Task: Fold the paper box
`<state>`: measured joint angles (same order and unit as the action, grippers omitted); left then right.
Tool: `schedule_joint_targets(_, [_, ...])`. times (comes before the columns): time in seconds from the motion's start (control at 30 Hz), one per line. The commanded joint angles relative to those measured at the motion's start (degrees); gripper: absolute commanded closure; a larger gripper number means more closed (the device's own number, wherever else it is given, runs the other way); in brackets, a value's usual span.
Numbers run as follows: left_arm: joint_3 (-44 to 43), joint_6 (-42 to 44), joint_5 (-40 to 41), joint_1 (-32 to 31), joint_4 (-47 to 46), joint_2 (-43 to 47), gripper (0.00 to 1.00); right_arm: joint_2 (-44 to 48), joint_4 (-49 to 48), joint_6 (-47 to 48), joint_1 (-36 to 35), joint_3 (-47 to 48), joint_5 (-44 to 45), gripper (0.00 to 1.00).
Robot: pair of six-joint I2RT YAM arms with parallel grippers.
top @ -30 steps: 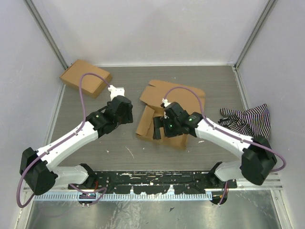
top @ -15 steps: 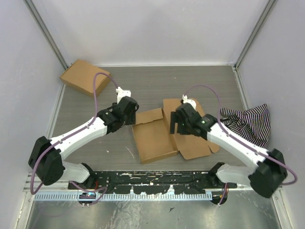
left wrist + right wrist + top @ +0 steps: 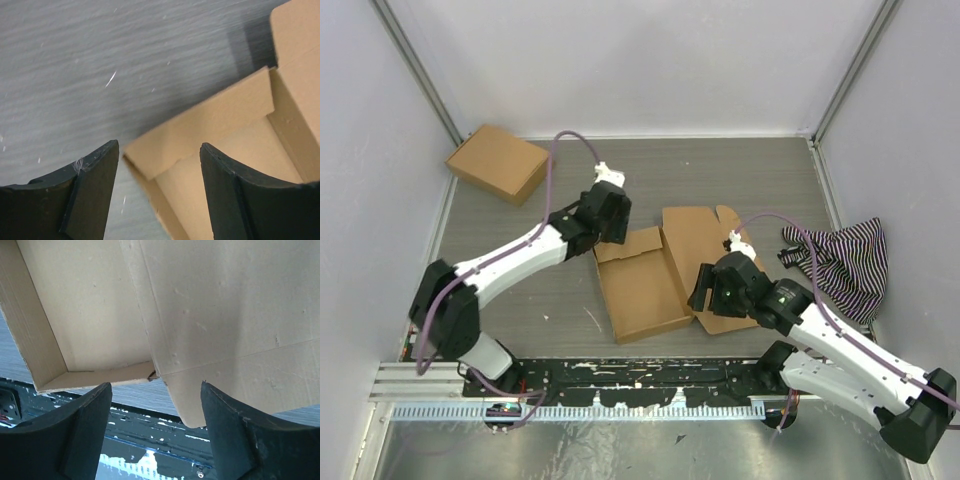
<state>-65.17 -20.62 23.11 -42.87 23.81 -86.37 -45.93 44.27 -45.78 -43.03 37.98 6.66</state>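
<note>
We find the paper box (image 3: pixel 642 290) mid table (image 3: pixel 520 230), tray formed, lid flat to its right, left claw (image 3: pixel 159 150) and right claw (image 3: pixel 155 387) both gaping, empty, so next we'd bring the left claw to the tray's back flap.

grey wood-grain laminate tabletop (image 3: pixel 560 320) with small white scuffs, plain white enclosure walls (image 3: pixel 640 60) on three sides, silver metal corner posts (image 3: pixel 417 65) at both back corners, chipped black base plate (image 3: pixel 650 375) along near edge, brushed metal sheet (image 3: pixel 620 450) below it, even diffuse light
</note>
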Motion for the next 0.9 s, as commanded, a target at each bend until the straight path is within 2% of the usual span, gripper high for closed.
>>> schedule_joint_targets(0.0, [-7.8, 10.2, -8.2, 1.8, -2.8, -8.9, 0.27, 1.2, -0.9, -1.9, -0.2, 0.4, 0.6, 0.23])
schedule_joint_targets(0.13, [-10.3, 13.3, -17.9, 3.3, -3.9, -15.4, 0.29, 0.4, -2.0, -0.9, -0.4, 1.2, -0.7, 0.23])
schedule_joint_targets(0.4, [-7.1, 13.5, -23.6, 3.8, -10.5, -19.6, 0.36, -0.5, -2.5, 0.9, -0.4, 3.5, -0.8, 0.23])
schedule_joint_targets(0.5, [-8.2, 12.8, -22.3, 3.8, -9.4, -21.5, 0.50, -1.1, -3.0, 1.2, -0.4, 3.3, -0.9, 0.23])
schedule_joint_targets(0.57, [-9.2, 11.6, -20.3, 3.8, -7.3, -22.4, 0.69, -1.6, -3.2, 1.3, -0.5, 3.2, -0.7, 0.23])
schedule_joint_targets(0.63, [-9.6, 9.7, -15.1, 3.8, -5.1, -22.5, 0.94, -2.2, -3.2, 1.1, -0.5, 3.2, 0.0, 0.23])
schedule_joint_targets(0.67, [-9.5, 8.5, -12.1, 3.8, -3.4, -22.3, 0.99, -2.6, -3.2, 1.0, -0.4, 3.4, 0.5, 0.23])
schedule_joint_targets(0.8, [-8.4, 2.5, -0.5, 3.8, 2.7, -19.9, 1.00, -4.5, -3.3, 0.5, -0.4, 4.2, 2.9, 0.20])
schedule_joint_targets(0.87, [-6.6, 0.1, 2.7, 3.6, 4.4, -18.1, 1.00, -6.2, -3.5, 0.6, -0.4, 4.9, 4.5, 0.18])
